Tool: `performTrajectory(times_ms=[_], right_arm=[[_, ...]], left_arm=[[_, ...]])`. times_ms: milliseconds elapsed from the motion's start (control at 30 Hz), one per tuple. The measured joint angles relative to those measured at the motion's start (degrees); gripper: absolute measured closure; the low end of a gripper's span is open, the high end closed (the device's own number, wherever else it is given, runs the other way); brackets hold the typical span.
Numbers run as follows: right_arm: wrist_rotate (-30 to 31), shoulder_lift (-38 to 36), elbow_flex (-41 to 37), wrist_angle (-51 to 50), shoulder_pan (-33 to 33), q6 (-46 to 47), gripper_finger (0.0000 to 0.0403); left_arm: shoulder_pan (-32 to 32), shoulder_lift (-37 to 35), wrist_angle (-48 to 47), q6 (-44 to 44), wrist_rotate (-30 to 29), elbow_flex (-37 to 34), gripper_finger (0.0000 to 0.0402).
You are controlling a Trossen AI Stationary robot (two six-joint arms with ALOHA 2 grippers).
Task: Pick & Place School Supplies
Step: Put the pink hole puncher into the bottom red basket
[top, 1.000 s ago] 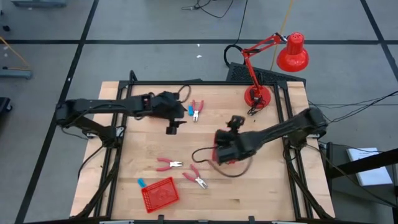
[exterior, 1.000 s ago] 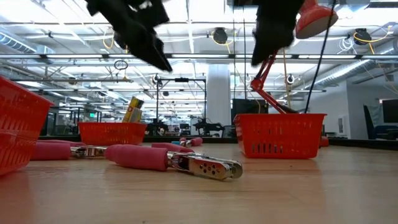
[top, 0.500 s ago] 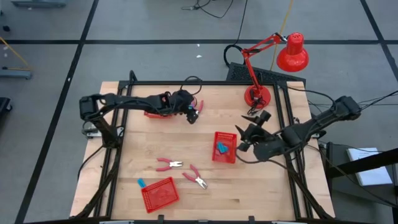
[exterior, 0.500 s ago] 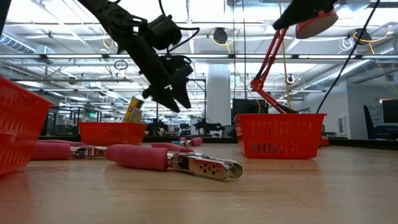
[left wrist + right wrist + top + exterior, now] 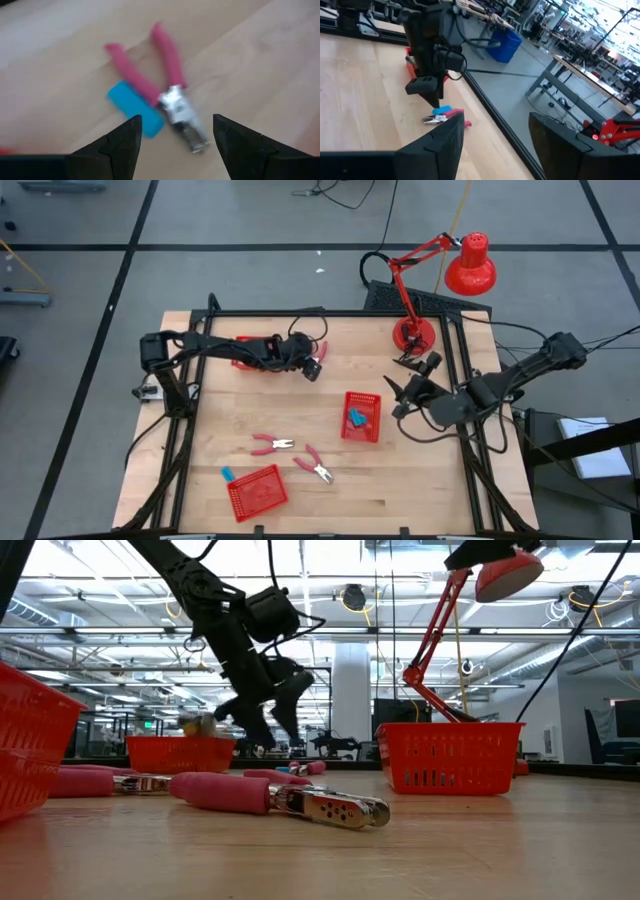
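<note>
Supplies left: pink-handled pliers (image 5: 167, 102) beside light-blue block (image 5: 135, 110), far desk (image 5: 400, 480) edge; two more pairs mid-desk.
Done: blue piece in red mesh basket (image 5: 361, 417).
Left gripper (image 5: 175, 145): open, above pliers.
Right gripper (image 5: 405, 392): open, empty, beside basket.

Overhead looks straight down, low level across the table; both wrist views share the pink-handled pliers (image 5: 172, 95).
</note>
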Motion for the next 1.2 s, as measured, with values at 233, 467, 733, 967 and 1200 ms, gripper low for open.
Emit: performTrajectory(times_ms=[233,467,733,967,1200], right_arm=[[-0.7,-0.2,0.0,0.1,0.1,-0.8,0.0191],[-1.7,-0.1,0.0,0.7,0.1,-0.8,0.0191],[-1.7,-0.1,0.0,0.8,0.1,-1.2,0.0194],[-1.7,-0.1,0.0,3.2,0.1,-5.2,0.0198],[-15.6,0.0,0.0,2.9,-0.6,-6.3,0.0202]], left_arm=[[2.4,0.0,-5.9,-0.9,-0.8,0.0,0.0154],[3.7,0.0,-1.1,-0.1,2.4,0.0,0.0154],[3.6,0.0,-1.4,-1.3,1.4,0.0,0.0154],[1.0,0.0,2.7,11.0,8.6,2.2,0.0154],[-4.0,0.0,-21.2,33.6,6.8,9.2,0.0154]])
